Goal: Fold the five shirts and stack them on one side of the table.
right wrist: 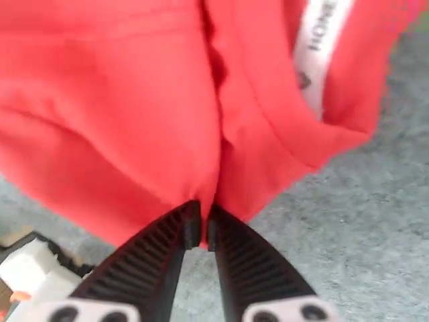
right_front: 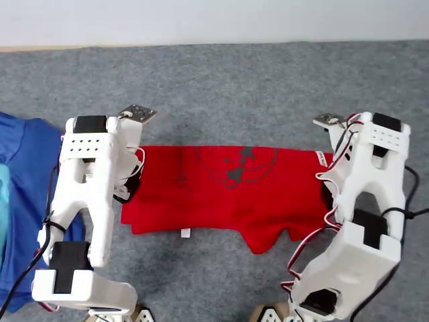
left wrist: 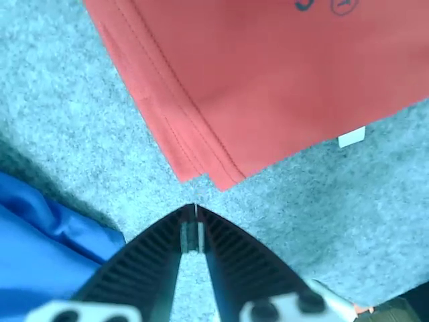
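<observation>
Two white robot arms stand side by side over a grey carpeted desk (right_front: 234, 87), seen from above. A red shirt (right_front: 221, 194) lies across the middle of the frame between them, partly folded into a wide band. It has a dark round print (right_front: 236, 164) near its upper edge and a small white tag (right_front: 186, 233) sticking out at its lower left edge. Its lower edge is uneven toward the right. A blue shirt (right_front: 27, 174) lies at the left edge of the frame, partly under the left arm (right_front: 90, 201), with a strip of turquoise cloth (right_front: 3, 201) at the very edge. The left tool (left wrist: 195, 213) has its fingers pressed together with nothing between them. It is over bare desk, just off the red shirt's layered corner, with the blue shirt near it. The right arm (right_front: 365, 215) stands at the red shirt's right end. The right tool (right wrist: 200, 225) is clamped on a fold of the red shirt, close to the white collar label (right wrist: 320, 40).
</observation>
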You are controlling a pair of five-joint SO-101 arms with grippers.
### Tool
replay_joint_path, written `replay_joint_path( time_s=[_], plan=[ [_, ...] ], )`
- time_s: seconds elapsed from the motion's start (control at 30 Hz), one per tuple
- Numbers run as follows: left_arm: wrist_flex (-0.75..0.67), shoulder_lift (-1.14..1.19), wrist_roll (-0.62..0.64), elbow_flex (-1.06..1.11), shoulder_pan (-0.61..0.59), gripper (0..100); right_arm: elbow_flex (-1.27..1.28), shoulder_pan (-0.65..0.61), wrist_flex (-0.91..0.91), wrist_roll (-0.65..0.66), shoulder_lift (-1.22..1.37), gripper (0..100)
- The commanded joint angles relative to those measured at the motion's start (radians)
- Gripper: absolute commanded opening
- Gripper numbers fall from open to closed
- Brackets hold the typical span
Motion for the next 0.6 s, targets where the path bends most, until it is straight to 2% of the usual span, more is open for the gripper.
replay_joint_path(
  time_s=[0.0,0.1,0.2,0.57],
  plan=[
    [0.031,-0.043,-0.009,-0.028,0.037,1,-0.071,-0.016,0.054,0.006,-0.024,10.6],
    [0.031,-0.051,-0.015,-0.008,0.095,7,-0.115,-0.015,0.104,0.005,-0.062,16.4],
    [0.031,-0.051,-0.015,0.008,0.143,12,-0.137,-0.019,0.125,0.005,-0.125,17.5],
    [-0.008,-0.043,-0.068,0.234,0.137,12,-0.133,0.008,0.137,-0.031,-0.394,17.4]
  ],
)
